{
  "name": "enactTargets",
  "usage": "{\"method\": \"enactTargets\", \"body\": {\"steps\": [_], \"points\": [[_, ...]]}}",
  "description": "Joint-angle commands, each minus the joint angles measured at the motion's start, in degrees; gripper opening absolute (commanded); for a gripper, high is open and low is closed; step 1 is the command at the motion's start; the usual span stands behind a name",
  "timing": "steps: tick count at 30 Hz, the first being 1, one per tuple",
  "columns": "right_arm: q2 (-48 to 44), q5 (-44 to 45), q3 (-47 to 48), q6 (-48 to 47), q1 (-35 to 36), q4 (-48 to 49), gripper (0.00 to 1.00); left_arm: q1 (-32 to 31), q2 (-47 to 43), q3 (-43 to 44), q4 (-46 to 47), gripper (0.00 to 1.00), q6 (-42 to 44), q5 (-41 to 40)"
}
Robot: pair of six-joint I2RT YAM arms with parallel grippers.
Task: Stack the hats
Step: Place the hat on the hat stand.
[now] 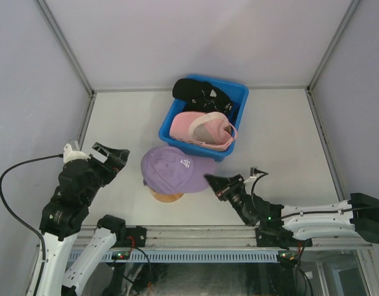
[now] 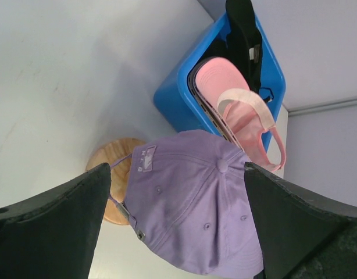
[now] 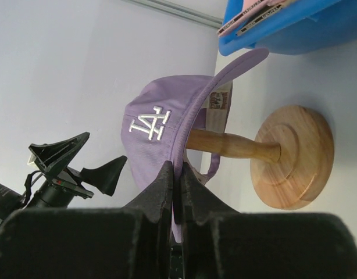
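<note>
On stand, lavender cap, R tool pinching edge, L tool apart, bin behind.

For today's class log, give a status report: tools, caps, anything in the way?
Left tool open, empty. Right tool shut on purple cap, which sits on wooden stand. Nothing blocking.

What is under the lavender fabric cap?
A wooden stand: its round base and thin post show below the lavender fabric cap. The stand's top is covered by the cap, so its shape cannot be seen.
</note>
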Motion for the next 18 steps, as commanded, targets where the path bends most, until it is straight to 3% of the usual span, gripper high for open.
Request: {"method": "enactTargets", "body": {"steps": [1, 5, 10, 18], "points": [[0.48, 1.21, -1.59, 4.07, -0.17, 1.4, 0.0, 0.22, 0.67, -2.24, 3.65, 0.99, 2.26, 3.89], [1.78, 1.21, -1.96, 5.3, -0.38, 1.14, 0.02, 0.23, 1.61, -2.79, 4.07, 0.99, 2.79, 5.7], [2.85, 0.85, -1.99, 7.06, -0.86, -0.8, 0.21, 0.28, 1.91, -2.99, 4.16, 0.99, 3.41, 6.6], [1.12, 1.39, -1.9, 6.94, -0.64, -5.12, 0.4, 0.25, 1.59, -4.33, 4.77, 0.99, 3.81, 7.39]]}}
